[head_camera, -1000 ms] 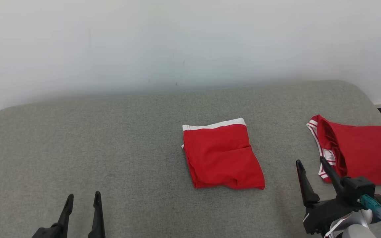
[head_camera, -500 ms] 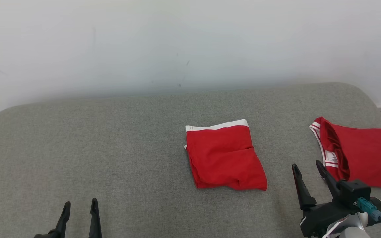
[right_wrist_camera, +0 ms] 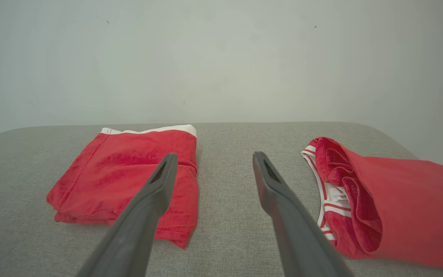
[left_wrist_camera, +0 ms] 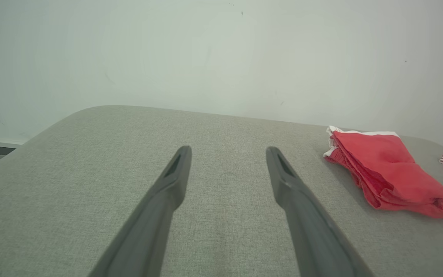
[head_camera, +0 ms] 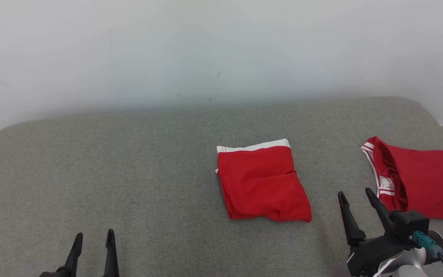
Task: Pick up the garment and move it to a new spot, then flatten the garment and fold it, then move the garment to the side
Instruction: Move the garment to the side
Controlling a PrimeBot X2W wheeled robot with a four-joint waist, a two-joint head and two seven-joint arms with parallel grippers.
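Head view shows a folded red garment (head_camera: pixel 262 182) with white waistband (head_camera: pixel 254 146).

You have the folded garment (head_camera: pixel 262 181) lying on the middle of the cushion (head_camera: pixel 129 161), the other garment (head_camera: pixel 421 184) well apart to its right near the edge, and the wall (head_camera: pixel 206 50) behind.

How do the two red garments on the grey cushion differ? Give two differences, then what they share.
The middle garment is folded into a compact square; the right garment lies spread wider, opening gaping. The middle garment's band is plain white; the right garment's trim is red-and-white striped. Both are red, on the grey cushion.
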